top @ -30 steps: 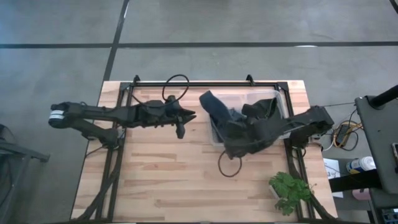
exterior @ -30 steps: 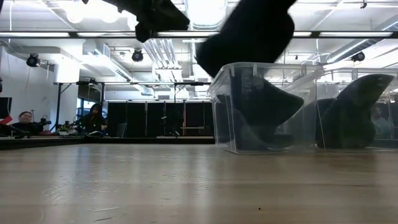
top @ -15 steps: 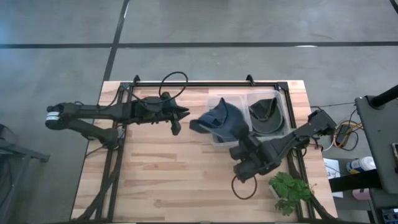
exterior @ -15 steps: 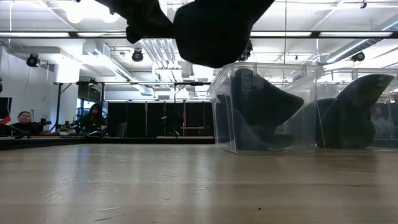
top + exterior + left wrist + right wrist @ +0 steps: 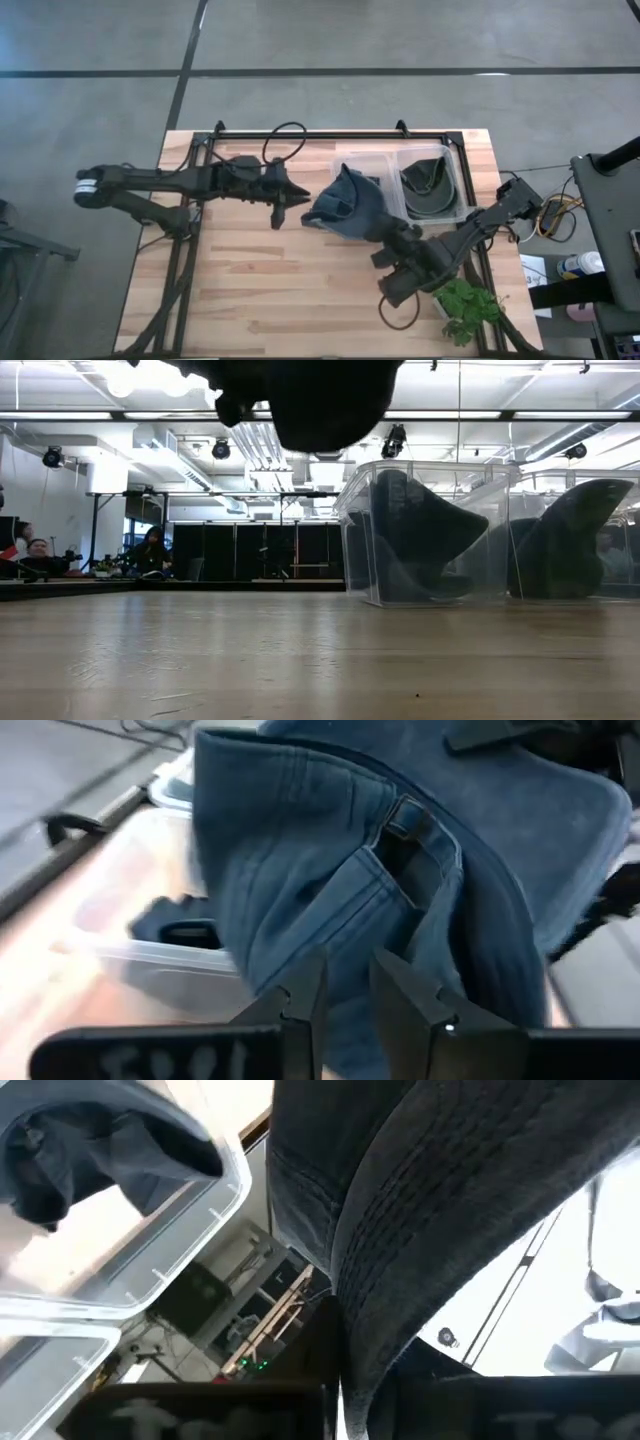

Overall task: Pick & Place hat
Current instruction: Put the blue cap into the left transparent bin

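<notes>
A blue denim hat (image 5: 345, 205) hangs in the air just left of two clear bins (image 5: 452, 160). It also shows at the top of the low view (image 5: 320, 400). My right gripper (image 5: 378, 232) is shut on it, coming from the table's near right. My left gripper (image 5: 300, 197) points level at the hat from the left. Its fingers are a narrow gap apart (image 5: 348, 980), right in front of the hat's back with the strap buckle (image 5: 405, 815). A dark grey hat (image 5: 428, 185) lies in the right bin and another dark hat (image 5: 420, 540) in the left bin. My right gripper pinches the hat's stitched brim (image 5: 385, 1280) between its two fingers, the brim edge-on in the gap. The fingers slant in from the table's near right. The hat is lifted clear of the table and the bins, its crown toward the left arm. Whether my left gripper touches the hat, I cannot tell.
A green plant (image 5: 465, 305) stands at the table's near right corner, beside the right arm's cable loop (image 5: 400, 305). A black frame rail (image 5: 330, 133) runs along the far edge. Bare wood (image 5: 260, 290) lies near and left. People sit in the room behind (image 5: 40, 550).
My right gripper has swung from over the bins toward the table's near edge, carrying the hat out and to the left of the left bin. The hat has tipped over so its crown faces the left arm. My left gripper has stayed close by.
</notes>
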Tool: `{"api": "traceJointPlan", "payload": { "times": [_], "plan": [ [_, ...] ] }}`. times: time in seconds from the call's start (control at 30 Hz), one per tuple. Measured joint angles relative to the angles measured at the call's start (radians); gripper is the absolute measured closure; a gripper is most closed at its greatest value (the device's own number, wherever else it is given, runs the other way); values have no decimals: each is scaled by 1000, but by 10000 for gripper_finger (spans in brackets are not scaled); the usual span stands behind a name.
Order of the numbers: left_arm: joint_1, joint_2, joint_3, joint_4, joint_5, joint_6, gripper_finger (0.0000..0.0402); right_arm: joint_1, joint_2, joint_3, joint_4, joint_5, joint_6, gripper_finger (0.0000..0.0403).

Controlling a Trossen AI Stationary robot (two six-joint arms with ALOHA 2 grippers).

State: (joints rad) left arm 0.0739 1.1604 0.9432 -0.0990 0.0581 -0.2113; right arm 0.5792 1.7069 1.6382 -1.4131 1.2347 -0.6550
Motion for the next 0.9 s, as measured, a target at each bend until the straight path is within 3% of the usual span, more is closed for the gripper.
{"api": "traceJointPlan", "payload": {
  "times": [0.33,0.7,0.9],
  "plan": [
    [-55,160,5,193,117,-71,328,-21,0,2,184,25,-178,390],
    [-69,302,121,193,169,2,328,-23,0,0,276,22,-256,390],
    [-63,271,154,192,156,14,328,-18,0,1,228,26,-168,390]
  ]
}}
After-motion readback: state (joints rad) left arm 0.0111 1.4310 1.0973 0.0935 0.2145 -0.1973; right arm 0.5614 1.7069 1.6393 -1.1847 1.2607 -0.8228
